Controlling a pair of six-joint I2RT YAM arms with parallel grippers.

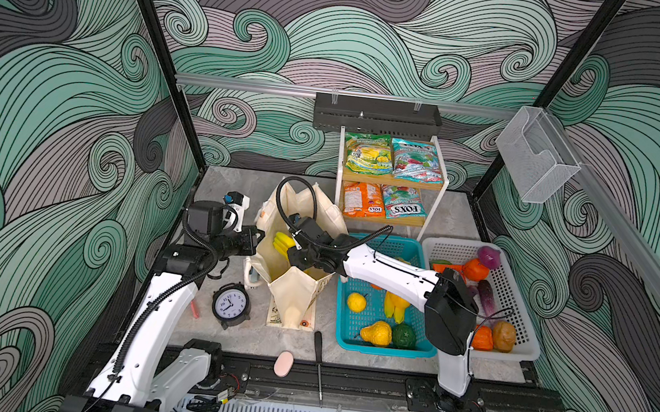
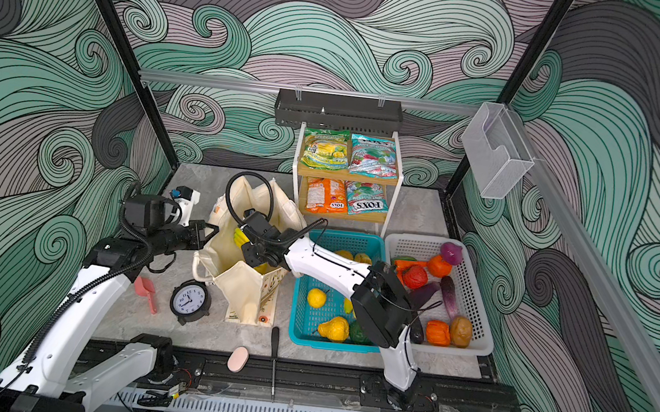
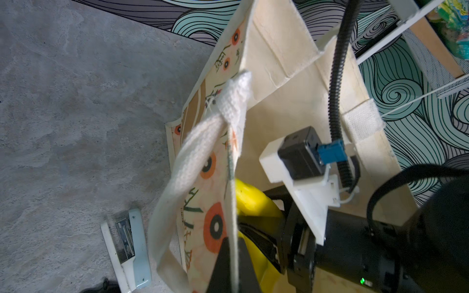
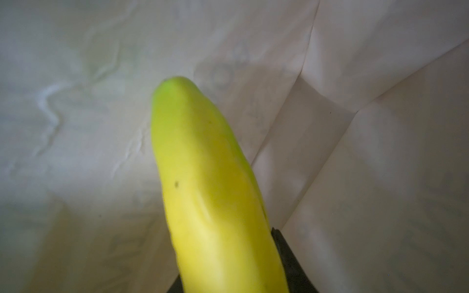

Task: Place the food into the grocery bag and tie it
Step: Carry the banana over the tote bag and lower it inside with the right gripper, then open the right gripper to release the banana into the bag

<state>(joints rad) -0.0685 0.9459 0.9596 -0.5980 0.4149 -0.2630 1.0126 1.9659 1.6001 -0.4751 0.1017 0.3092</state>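
While part-open, end effector (image 1: 293, 248) grips banana (image 4: 210, 190)

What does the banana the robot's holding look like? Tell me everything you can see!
The banana is bright yellow with a greenish tip and a few tiny dark specks. It looks like smooth toy plastic. The right gripper pinches it around the middle, and the tip points into the open cream bag. It hangs inside the bag's mouth. Whether it touches the cloth cannot be told.

Grey tabletop (image 1: 230, 188) w/ tote (image 1: 297, 299), clock (image 1: 230, 303), teal basket (image 1: 384, 350), white basket (image 1: 453, 251), rack (image 1: 389, 178), screwdriver (image 1: 318, 345)
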